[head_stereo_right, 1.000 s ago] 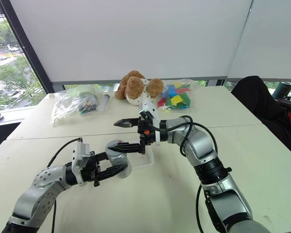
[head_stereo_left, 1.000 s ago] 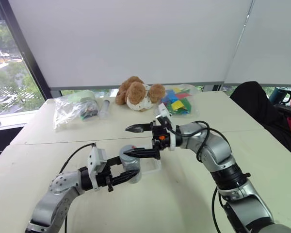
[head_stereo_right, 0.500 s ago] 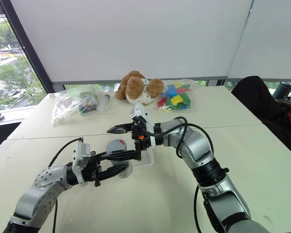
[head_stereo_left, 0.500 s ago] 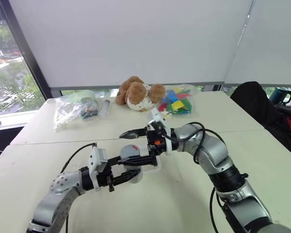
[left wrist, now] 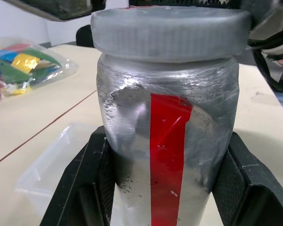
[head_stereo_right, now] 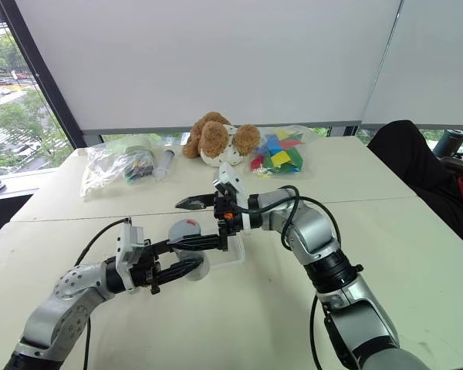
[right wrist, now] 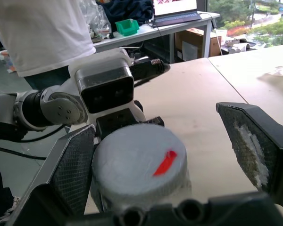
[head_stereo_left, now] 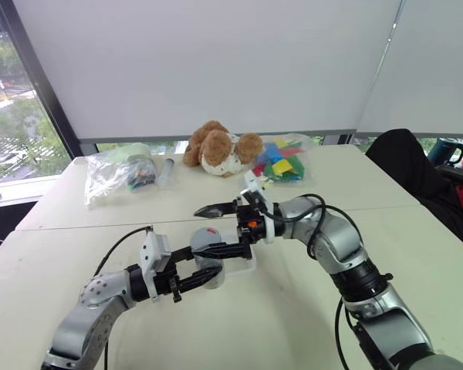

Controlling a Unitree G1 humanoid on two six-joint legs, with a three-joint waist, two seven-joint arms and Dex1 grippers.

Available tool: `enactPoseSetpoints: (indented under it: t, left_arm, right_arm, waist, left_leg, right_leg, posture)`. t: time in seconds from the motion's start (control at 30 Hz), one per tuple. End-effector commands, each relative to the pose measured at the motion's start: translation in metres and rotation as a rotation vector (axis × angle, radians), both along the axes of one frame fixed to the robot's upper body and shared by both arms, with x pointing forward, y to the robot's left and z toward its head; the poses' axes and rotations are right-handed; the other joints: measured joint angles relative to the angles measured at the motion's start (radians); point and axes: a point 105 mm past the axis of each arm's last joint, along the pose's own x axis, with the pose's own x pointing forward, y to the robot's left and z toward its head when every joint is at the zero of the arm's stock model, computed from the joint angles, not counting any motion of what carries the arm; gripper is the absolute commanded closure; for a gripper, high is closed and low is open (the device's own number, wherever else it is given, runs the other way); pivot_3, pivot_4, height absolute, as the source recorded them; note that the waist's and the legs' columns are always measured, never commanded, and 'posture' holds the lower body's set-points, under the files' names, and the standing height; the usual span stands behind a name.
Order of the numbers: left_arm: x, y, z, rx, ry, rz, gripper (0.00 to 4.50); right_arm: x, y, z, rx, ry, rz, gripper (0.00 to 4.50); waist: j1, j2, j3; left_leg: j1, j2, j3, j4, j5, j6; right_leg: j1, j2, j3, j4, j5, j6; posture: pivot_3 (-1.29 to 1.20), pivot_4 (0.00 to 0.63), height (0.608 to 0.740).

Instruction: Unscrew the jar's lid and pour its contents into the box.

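Note:
The silver-grey jar [left wrist: 170, 141] with a red stripe stands upright, a little above the table. My left gripper [head_stereo_left: 204, 267] is shut on its body, one finger [left wrist: 85, 188] on each side. The lid [right wrist: 139, 162], with a red mark on top, sits on the jar's mouth. My right gripper [head_stereo_left: 197, 230] is open and comes in level from the right. Its fingers [right wrist: 70, 165] straddle the lid, one close beside it and the other well apart. The clear box [head_stereo_left: 243, 262] lies on the table just behind and right of the jar. The contents are hidden inside the jar.
At the table's far side lie a brown teddy bear [head_stereo_left: 216, 150], a bag of coloured pieces [head_stereo_left: 282, 162], a clear bag [head_stereo_left: 119, 173] and a syringe-like tube [head_stereo_left: 166, 171]. A dark chair [head_stereo_left: 405, 166] stands at the right. A person in a white shirt [right wrist: 47, 28] stands behind the robot.
My right gripper has only wavered a little around the lid, still open. The left gripper and the jar have kept still.

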Motion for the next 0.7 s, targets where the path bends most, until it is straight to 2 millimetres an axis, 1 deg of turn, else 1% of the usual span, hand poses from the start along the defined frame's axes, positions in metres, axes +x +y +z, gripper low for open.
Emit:
enactPoseSetpoints:
  t: [0.03, 0.3, 0.37, 0.43, 0.5, 0.53, 0.63, 0.7]
  left_arm:
    - [-0.009, -0.006, 0.016, -0.008, -0.078, -0.059, 2.45]
    - [-0.008, -0.006, 0.017, -0.007, -0.078, -0.060, 2.45]
    - [-0.008, -0.005, 0.017, -0.005, -0.077, -0.059, 2.45]
    - [-0.008, -0.005, 0.017, -0.004, -0.076, -0.058, 2.45]
    - [-0.008, -0.005, 0.017, -0.003, -0.074, -0.058, 2.45]
    - [-0.008, -0.005, 0.017, -0.002, -0.074, -0.058, 2.45]
    - [-0.007, -0.006, 0.017, -0.001, -0.073, -0.060, 2.45]
    - [-0.007, -0.007, 0.017, 0.001, -0.072, -0.062, 2.45]
  right_arm:
    - [0.018, -0.025, 0.003, -0.002, -0.015, -0.118, 0.03]
    - [0.021, -0.047, 0.003, 0.003, 0.016, -0.156, 0.03]
    - [0.016, -0.054, 0.009, 0.036, 0.037, -0.134, 0.03]
    - [0.003, -0.057, 0.015, 0.068, 0.071, -0.057, 0.03]
    - [-0.008, -0.056, 0.019, 0.083, 0.096, 0.004, 0.03]
    - [-0.013, -0.052, 0.021, 0.088, 0.103, 0.027, 0.03]
    - [-0.028, -0.033, 0.028, 0.106, 0.110, 0.086, 0.03]
    - [-0.030, -0.020, 0.029, 0.107, 0.104, 0.080, 0.03]
  waist:
    - [-0.001, 0.000, 0.000]
    - [0.003, 0.000, 0.000]
    - [0.001, 0.000, 0.000]
    - [0.001, 0.000, 0.000]
    - [-0.002, 0.000, 0.000]
    - [-0.003, 0.000, 0.000]
    - [-0.003, 0.000, 0.000]
    - [-0.002, 0.000, 0.000]
  left_leg:
    - [0.000, 0.000, 0.000, 0.000, 0.000, 0.000]
    - [0.000, 0.000, 0.001, 0.000, 0.000, 0.000]
    - [0.000, 0.000, 0.001, 0.000, 0.000, 0.000]
    - [0.000, 0.000, 0.000, 0.000, 0.000, 0.000]
    - [0.000, 0.000, 0.000, 0.000, 0.000, 0.000]
    - [0.000, 0.001, 0.001, 0.000, 0.000, 0.000]
    - [0.000, 0.001, 0.000, 0.000, 0.000, 0.000]
    - [0.000, 0.001, 0.000, 0.000, 0.000, 0.000]
  right_leg:
    - [0.000, 0.000, 0.000, 0.000, 0.000, 0.000]
    - [0.000, 0.000, 0.000, 0.000, 0.000, 0.000]
    - [0.000, 0.000, 0.000, -0.001, 0.000, -0.001]
    - [0.000, 0.000, 0.000, 0.000, 0.000, 0.000]
    - [0.000, 0.000, 0.000, 0.000, 0.000, 0.000]
    - [0.000, 0.000, 0.000, 0.000, 0.000, 0.000]
    - [-0.001, 0.001, 0.000, 0.000, 0.000, 0.000]
    - [-0.001, 0.001, 0.000, 0.000, 0.000, 0.000]
  posture:
    - [0.00, 0.150, 0.740]
    - [0.00, 0.150, 0.740]
    - [0.00, 0.150, 0.740]
    - [0.00, 0.150, 0.740]
    - [0.00, 0.150, 0.740]
    - [0.00, 0.150, 0.740]
    - [0.00, 0.150, 0.740]
    - [0.00, 0.150, 0.740]
